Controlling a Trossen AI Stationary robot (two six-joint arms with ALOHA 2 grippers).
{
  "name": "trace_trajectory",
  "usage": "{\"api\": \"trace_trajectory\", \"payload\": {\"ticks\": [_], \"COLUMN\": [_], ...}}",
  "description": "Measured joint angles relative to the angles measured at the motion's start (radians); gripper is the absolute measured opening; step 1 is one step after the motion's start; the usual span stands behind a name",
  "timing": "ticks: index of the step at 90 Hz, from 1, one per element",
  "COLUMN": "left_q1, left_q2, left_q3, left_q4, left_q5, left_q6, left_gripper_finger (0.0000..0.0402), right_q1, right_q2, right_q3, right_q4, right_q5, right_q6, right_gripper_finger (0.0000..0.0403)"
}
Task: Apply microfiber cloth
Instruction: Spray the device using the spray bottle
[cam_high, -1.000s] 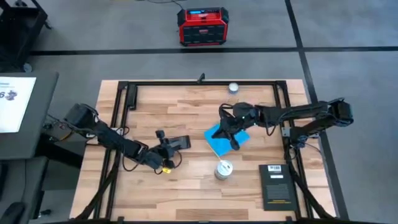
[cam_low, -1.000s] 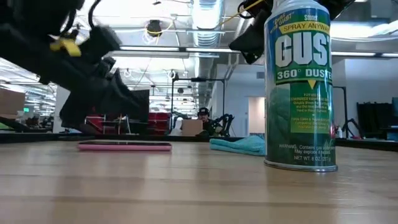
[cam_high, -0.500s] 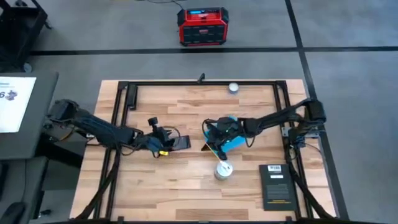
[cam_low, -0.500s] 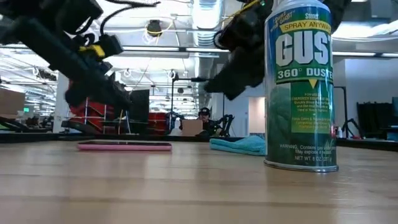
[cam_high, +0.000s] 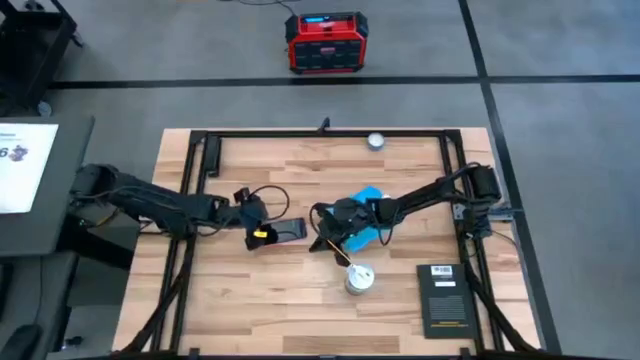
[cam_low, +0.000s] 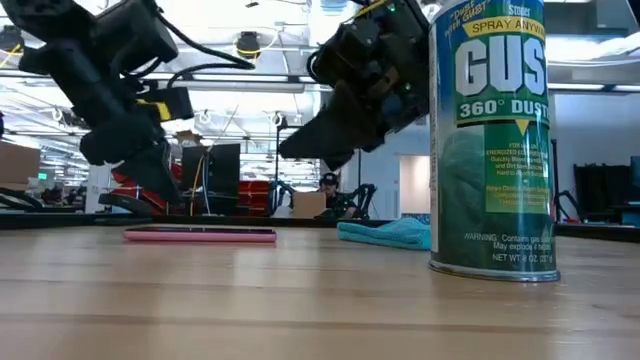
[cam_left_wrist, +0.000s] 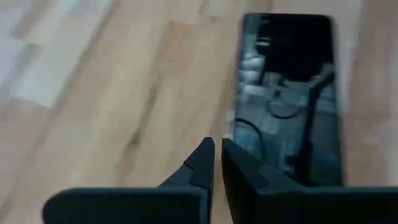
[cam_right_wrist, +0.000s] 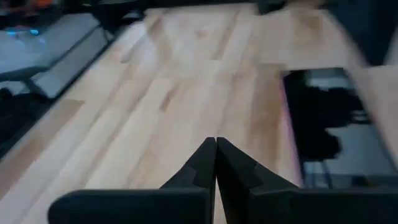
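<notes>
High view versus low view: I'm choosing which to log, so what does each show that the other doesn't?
Only the high view shows the black booklet, the red box on the floor and the small round object near the table's far edge. Only the low view shows the GUST label on the spray can, the phone's pink edge, and the room with a person behind. Both show the microfiber cloth lying on the table, the left gripper at the phone and the right gripper past the cloth, above the table.
</notes>
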Motion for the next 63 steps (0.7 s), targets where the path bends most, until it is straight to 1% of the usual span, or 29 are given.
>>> {"api": "trace_trajectory", "payload": {"ticks": [5, 16, 31, 43, 63], "left_q1": [0.000, 0.000, -0.001, 0.000, 0.002], "left_q2": [0.028, 0.104, 0.170, 0.169, 0.074], "left_q3": [0.000, 0.001, 0.005, 0.010, 0.006], "left_q4": [0.002, 0.022, 0.074, 0.086, 0.053], "left_q5": [0.022, 0.021, -0.029, -0.033, -0.020], "left_q6": [-0.012, -0.034, -0.036, -0.011, 0.015], "left_gripper_finger": [0.0017, 0.0029, 0.0052, 0.0070, 0.0078], "right_q1": [-0.005, -0.005, -0.001, 0.008, 0.012], "right_q2": [0.000, 0.009, 0.061, 0.095, 0.100], "right_q3": [-0.001, -0.001, -0.002, -0.002, -0.002], "right_q4": [-0.015, -0.046, -0.030, -0.001, 0.015], "right_q5": [0.017, 0.050, 0.061, 0.061, 0.059], "right_q6": [-0.004, -0.007, 0.013, 0.036, 0.047], "right_gripper_finger": [0.0000, 0.0000, 0.0000, 0.0000, 0.0000]}}
